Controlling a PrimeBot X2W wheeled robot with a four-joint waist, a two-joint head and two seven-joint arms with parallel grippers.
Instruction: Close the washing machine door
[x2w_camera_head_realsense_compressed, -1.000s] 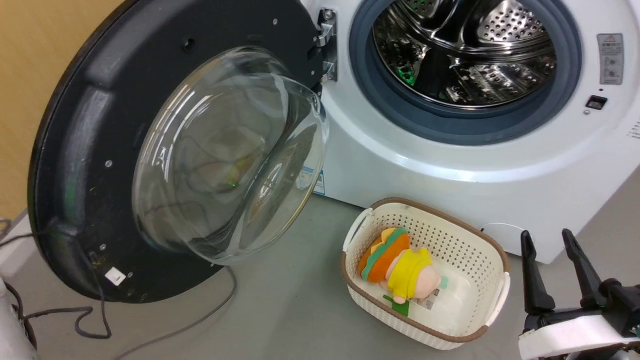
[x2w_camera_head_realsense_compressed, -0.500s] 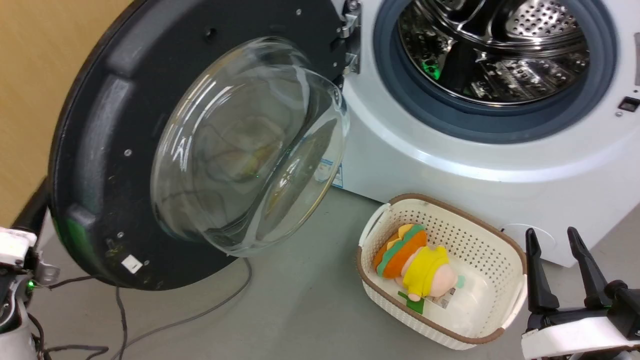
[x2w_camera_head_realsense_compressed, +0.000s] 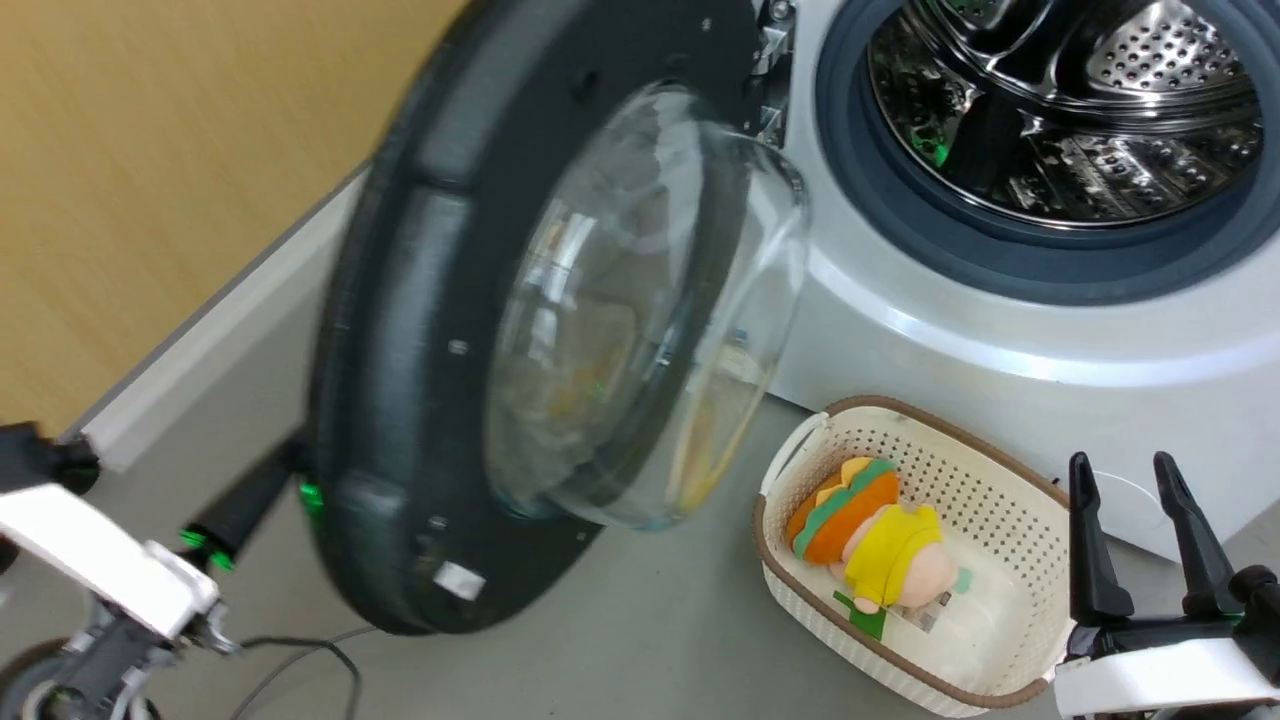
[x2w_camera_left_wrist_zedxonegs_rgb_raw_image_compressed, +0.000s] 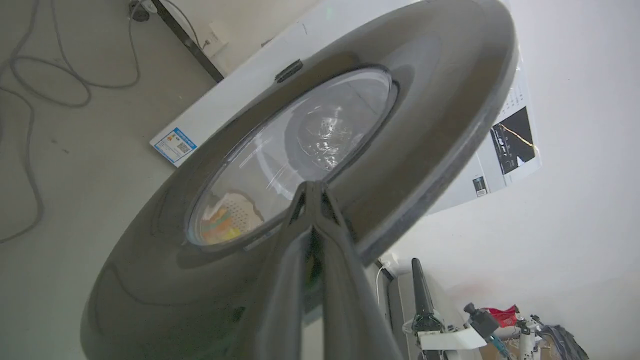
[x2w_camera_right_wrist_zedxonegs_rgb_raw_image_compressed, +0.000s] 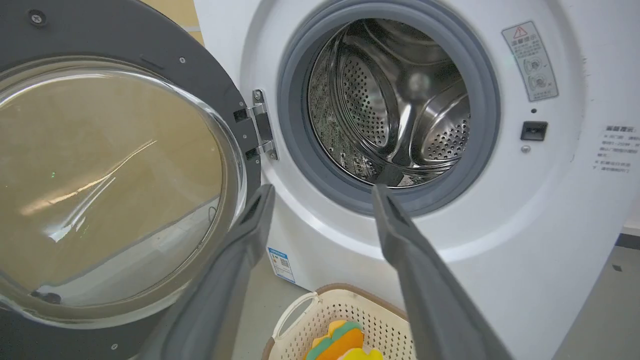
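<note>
The washing machine door (x2w_camera_head_realsense_compressed: 420, 300) stands half swung out from its hinge, its clear glass bowl (x2w_camera_head_realsense_compressed: 640, 300) bulging toward the washing machine (x2w_camera_head_realsense_compressed: 1000, 340). The steel drum (x2w_camera_head_realsense_compressed: 1080, 100) is exposed inside the grey gasket. My left gripper (x2w_camera_head_realsense_compressed: 285, 460) reaches behind the door's lower left rim. In the left wrist view it (x2w_camera_left_wrist_zedxonegs_rgb_raw_image_compressed: 312, 186) is shut, with its tips against the door's outer face (x2w_camera_left_wrist_zedxonegs_rgb_raw_image_compressed: 425, 100). My right gripper (x2w_camera_head_realsense_compressed: 1122, 470) stands open and empty at the lower right, apart from the door (x2w_camera_right_wrist_zedxonegs_rgb_raw_image_compressed: 110, 175), pointing at the drum opening (x2w_camera_right_wrist_zedxonegs_rgb_raw_image_compressed: 395, 110).
A cream perforated basket (x2w_camera_head_realsense_compressed: 1000, 500) holding a plush toy (x2w_camera_head_realsense_compressed: 870, 530) sits on the floor right below the machine's front and in front of my right gripper. A grey cable (x2w_camera_head_realsense_compressed: 300, 660) lies on the floor under the door. A wood-coloured wall (x2w_camera_head_realsense_compressed: 150, 150) and a white baseboard (x2w_camera_head_realsense_compressed: 200, 350) run along the left.
The door has swung from wide open toward the machine. My left arm has come into view at the lower left behind the door. The camera has shifted; the right gripper has moved slightly nearer the basket.
</note>
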